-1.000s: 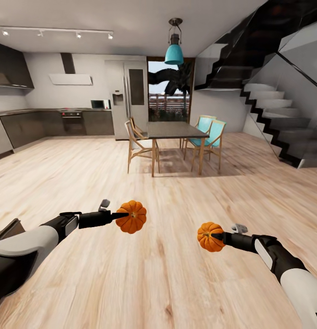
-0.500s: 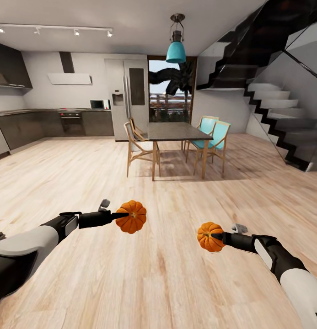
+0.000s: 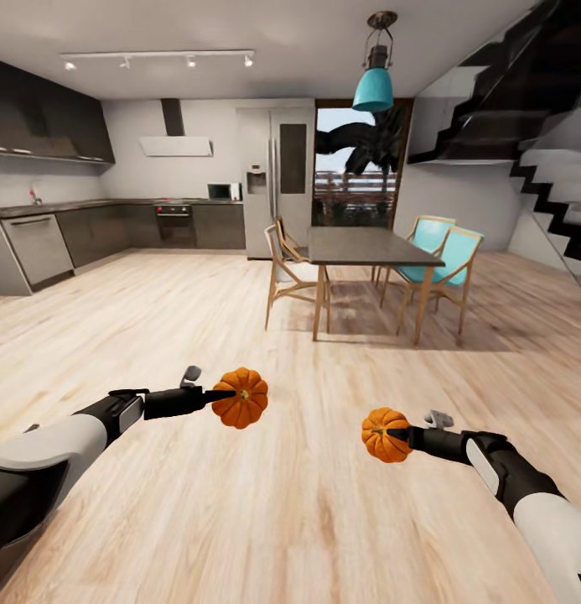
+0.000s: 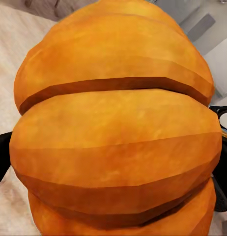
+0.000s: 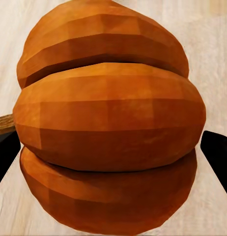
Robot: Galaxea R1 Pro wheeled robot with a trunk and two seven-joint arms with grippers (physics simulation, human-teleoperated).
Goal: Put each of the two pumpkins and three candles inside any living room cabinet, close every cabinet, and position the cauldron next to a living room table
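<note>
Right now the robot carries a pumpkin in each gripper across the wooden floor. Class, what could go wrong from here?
1. Both grippers are full: the left gripper holds one pumpkin, the right gripper the other pumpkin. Opening a cabinet would probably mean putting one down first.
2. A round pumpkin might slip out and roll across the floor.
3. The dining table and chairs stand ahead; driving straight on could hit them.

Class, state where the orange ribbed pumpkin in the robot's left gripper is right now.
In the head view, the orange ribbed pumpkin sits lower left of centre, clamped in the left gripper above the light wood plank floor.
</note>
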